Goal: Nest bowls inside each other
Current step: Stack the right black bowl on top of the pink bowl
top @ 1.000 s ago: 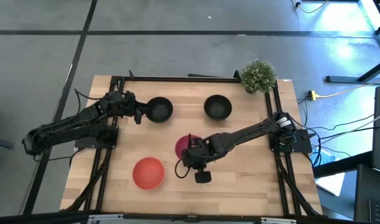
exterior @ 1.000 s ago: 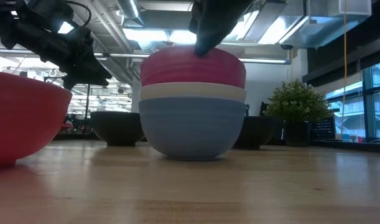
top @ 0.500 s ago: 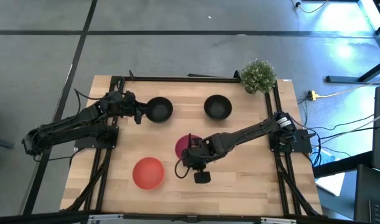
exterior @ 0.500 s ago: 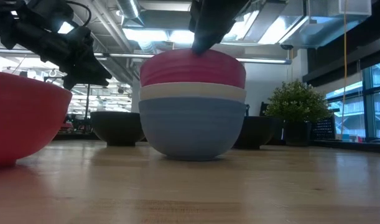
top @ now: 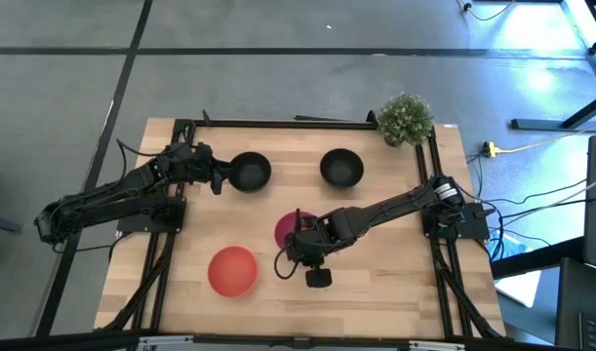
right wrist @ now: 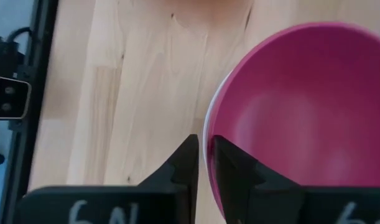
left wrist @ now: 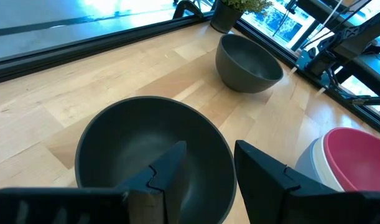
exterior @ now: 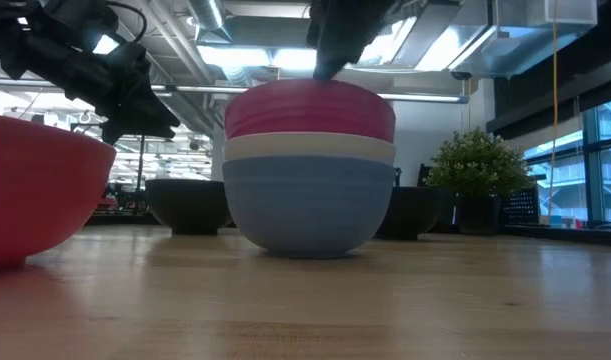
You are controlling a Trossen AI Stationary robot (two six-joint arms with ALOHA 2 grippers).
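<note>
A blue, a white and a magenta bowl (exterior: 310, 110) stand nested in a stack (top: 286, 229) at mid table, the blue one lowest. My right gripper (right wrist: 205, 152) hangs over the magenta bowl's rim, its fingers a narrow gap apart, one over the inside and one outside. My left gripper (left wrist: 208, 165) is open above the left black bowl (top: 249, 172), well clear of its left side and pointing mostly sideways. The second black bowl (top: 341, 168) stands at the far side. The red bowl (top: 232, 270) stands at the near left. My right gripper points down at the magenta bowl's rim (right wrist: 208, 134) on the stack's near side, one finger on either side of it. Whether a finger touches the rim, I cannot tell. The bowl sits level in the white bowl.
A small green potted plant (top: 405, 119) stands at the far right corner. Black frame rails run along the table's left, right and far edges. Bare wood lies at the near right of the stack.
In the low view my right gripper has risen a little from the magenta bowl's rim, while the stack has stayed where it was.
</note>
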